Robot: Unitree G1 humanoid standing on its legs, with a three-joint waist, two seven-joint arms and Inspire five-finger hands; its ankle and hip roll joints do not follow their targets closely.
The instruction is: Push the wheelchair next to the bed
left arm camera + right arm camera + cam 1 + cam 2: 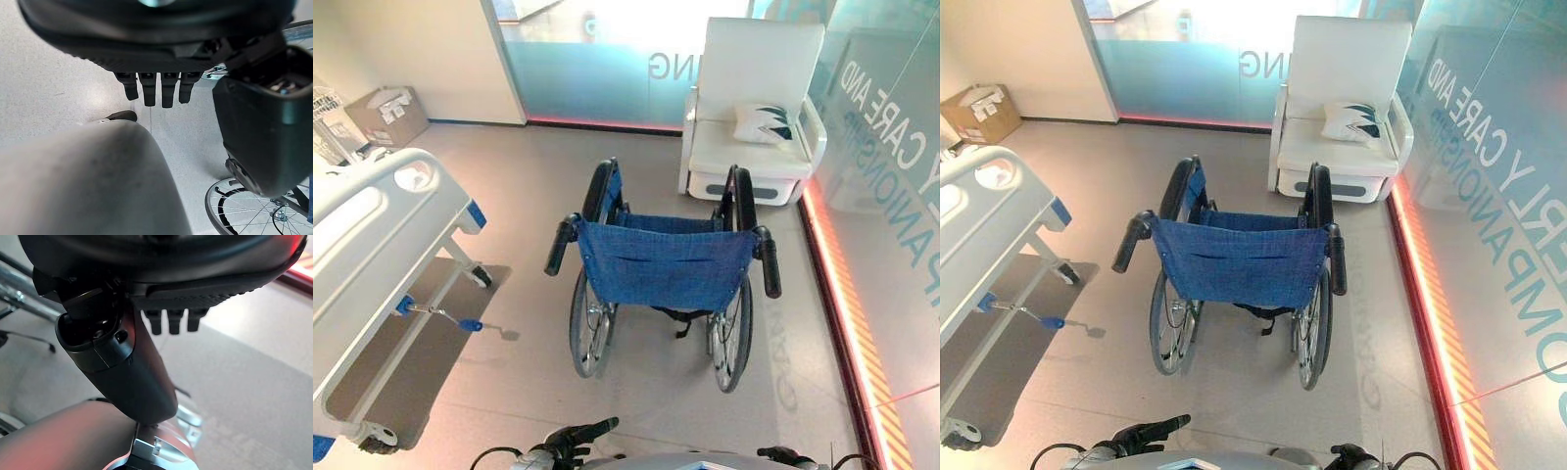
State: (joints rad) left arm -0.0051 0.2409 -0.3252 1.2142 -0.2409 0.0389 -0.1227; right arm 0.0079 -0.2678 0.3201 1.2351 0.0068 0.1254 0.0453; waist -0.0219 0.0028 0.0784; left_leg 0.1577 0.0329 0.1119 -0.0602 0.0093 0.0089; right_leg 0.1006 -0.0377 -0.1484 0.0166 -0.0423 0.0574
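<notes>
far left of the fingers: white bed [367, 245] on castors, footboard rounded, a blue-tipped crank handle [440, 314] jutting from its frame over a grey floor mat [416, 352]. beyond the bed, by the wall: open cardboard box [386, 115].

low in the head views, left hand [576, 441], dark, fingers [597, 428] held straight and relaxed, gripping nothing, pointing mostly down. in its wrist view, same fingers [151, 88] extended in a row over bare pale floor [49, 83], a spoked wheel past the thumb.

ahead of both hands, well apart from the fingertips: wheelchair [666, 264], blue fabric back facing the robot, 2 black push handles [561, 246] untouched, 2 large spoked wheels on the floor. standing right of the bed with open floor between, not beside it.

beyond the wheelchair, against the frosted glass wall: white armchair [754, 108] with a patterned cushion [764, 123] on its seat.

low right in the head views, right hand [783, 455], barely in frame. in its wrist view, fingers [171, 320] straight, thumb apart, holding nothing, above the floor.

along the right side: glass partition [891, 176] with a red-lit strip at its base.
</notes>
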